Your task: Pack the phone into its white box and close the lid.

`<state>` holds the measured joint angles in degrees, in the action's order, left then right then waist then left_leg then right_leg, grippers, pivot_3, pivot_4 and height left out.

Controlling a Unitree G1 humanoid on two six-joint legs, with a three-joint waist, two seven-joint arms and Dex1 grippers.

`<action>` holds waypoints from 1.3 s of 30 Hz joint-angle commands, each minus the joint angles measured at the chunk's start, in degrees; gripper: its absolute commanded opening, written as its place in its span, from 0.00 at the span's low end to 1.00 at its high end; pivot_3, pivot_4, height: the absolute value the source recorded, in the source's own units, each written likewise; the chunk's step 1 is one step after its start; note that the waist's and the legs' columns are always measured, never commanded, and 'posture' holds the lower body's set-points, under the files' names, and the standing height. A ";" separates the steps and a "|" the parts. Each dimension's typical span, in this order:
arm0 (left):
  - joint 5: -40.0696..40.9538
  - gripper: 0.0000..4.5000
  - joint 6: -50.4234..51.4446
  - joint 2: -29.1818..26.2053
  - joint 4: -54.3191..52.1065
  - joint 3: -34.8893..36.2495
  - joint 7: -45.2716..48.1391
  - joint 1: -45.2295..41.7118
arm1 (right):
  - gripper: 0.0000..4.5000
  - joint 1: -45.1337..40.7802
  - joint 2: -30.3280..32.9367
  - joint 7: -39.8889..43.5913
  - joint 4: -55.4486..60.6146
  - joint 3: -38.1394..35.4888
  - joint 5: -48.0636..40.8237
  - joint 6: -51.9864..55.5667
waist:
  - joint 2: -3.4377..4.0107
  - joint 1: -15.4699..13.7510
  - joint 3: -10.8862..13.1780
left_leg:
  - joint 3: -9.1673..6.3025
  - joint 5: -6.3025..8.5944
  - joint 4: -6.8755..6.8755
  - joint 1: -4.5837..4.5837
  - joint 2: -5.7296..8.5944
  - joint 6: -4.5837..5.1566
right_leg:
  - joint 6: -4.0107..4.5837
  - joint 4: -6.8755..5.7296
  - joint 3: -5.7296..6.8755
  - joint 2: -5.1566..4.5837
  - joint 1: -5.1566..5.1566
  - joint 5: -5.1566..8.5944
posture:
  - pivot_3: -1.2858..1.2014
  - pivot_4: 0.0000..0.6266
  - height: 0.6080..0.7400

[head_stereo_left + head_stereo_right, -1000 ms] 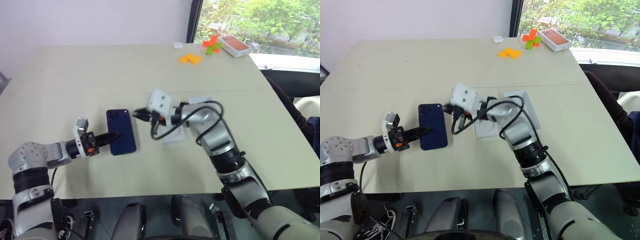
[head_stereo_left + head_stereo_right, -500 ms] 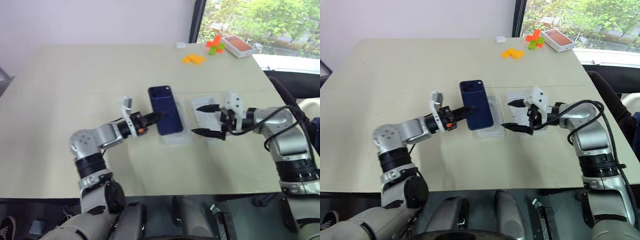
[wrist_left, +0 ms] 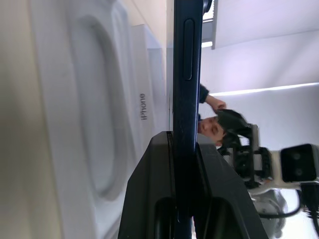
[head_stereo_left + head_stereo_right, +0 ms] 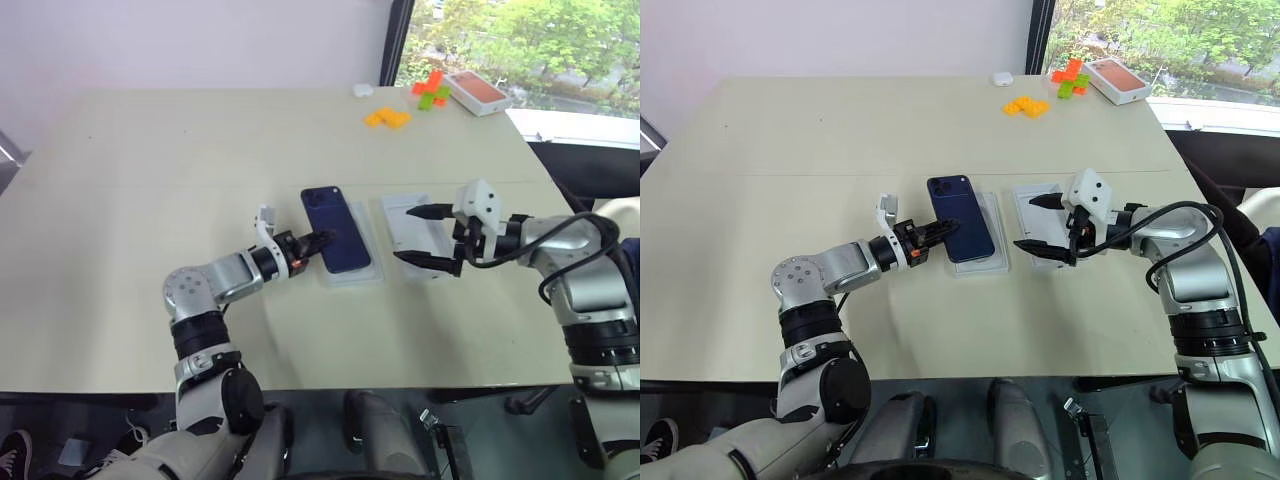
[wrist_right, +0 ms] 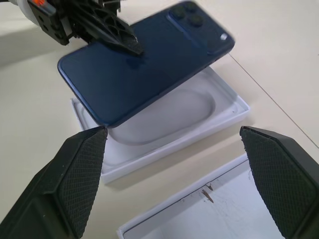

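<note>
My left hand (image 4: 936, 233) pinches the slim navy phone (image 4: 962, 218) over the shallow white tray (image 5: 164, 130); right hand (image 4: 1038, 222) wide. Edge grip could slip; phone might land askew.

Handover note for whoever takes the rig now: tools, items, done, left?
Left tool: shut on the phone, holding it above the white box, not seated.
Right tool: open, holding nothing, over the lid.
The lid lies inside-up on the table beside the white box.
Done: phone brought over the box.
Left: lower and release the phone, pick up the lid, flip it, close the box.
</note>
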<state>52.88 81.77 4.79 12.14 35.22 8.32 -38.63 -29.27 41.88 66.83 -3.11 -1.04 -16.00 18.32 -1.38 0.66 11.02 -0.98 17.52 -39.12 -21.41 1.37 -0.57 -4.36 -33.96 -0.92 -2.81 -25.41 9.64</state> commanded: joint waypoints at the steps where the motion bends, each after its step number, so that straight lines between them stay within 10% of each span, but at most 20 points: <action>1: 1.06 0.00 0.66 -0.59 0.33 -3.50 1.75 -1.42 | 0.99 -0.33 0.33 -0.69 0.85 -1.31 -1.11 -0.73 | 0.00 0.01 0.00 | 0.00 0.00 0.00 0.01 0.00 0.00 | 0.00 -0.01 0.00 0.00 0.00 0.00 | 0.52 0.24 1.00; 9: -0.49 0.00 -2.05 -3.65 7.00 -7.86 4.62 -4.64 | 0.99 0.00 0.52 -1.17 1.42 -0.83 -0.88 -1.04 | 0.00 0.03 0.00 | -0.01 0.00 0.00 0.01 0.01 0.00 | 0.00 -0.02 0.01 0.01 0.00 0.00 | 0.52 0.24 1.00; 10: -0.47 0.22 -2.39 -3.88 8.83 -7.31 4.50 -5.58 | 1.00 0.01 0.59 -1.27 1.38 -0.82 -0.75 -1.17 | 0.00 0.02 0.00 | -0.01 0.00 0.00 0.01 0.01 0.00 | 0.00 -0.02 0.01 0.02 0.00 0.00 | 0.52 0.24 1.00; 18: -0.94 0.99 -5.26 -5.57 12.27 -7.78 6.49 -7.04 | 1.00 0.63 1.10 -1.54 1.32 -0.57 -0.04 -2.09 | 0.01 -0.03 -0.01 | -0.01 -0.01 0.00 0.04 0.00 -0.01 | 0.00 -0.03 0.01 0.00 0.03 0.00 | 0.52 0.24 1.00; 39: 2.31 0.99 6.55 -9.73 -5.34 -6.57 2.55 -4.03 | 1.00 -2.26 -0.04 -1.25 -1.09 1.60 0.23 -3.96 | 0.02 0.07 -0.01 | -0.04 -0.02 0.00 0.04 -0.06 -0.03 | 0.00 -0.08 0.01 -0.01 0.02 -0.01 | 0.52 0.24 1.00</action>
<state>53.58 87.34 -3.71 9.07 27.43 10.74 -42.63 -30.05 41.68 65.65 -4.75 1.52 -15.29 14.78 -1.36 0.73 11.02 -1.02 17.51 -39.13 -21.37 1.31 -0.60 -4.36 -34.04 -0.90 -2.82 -25.40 9.63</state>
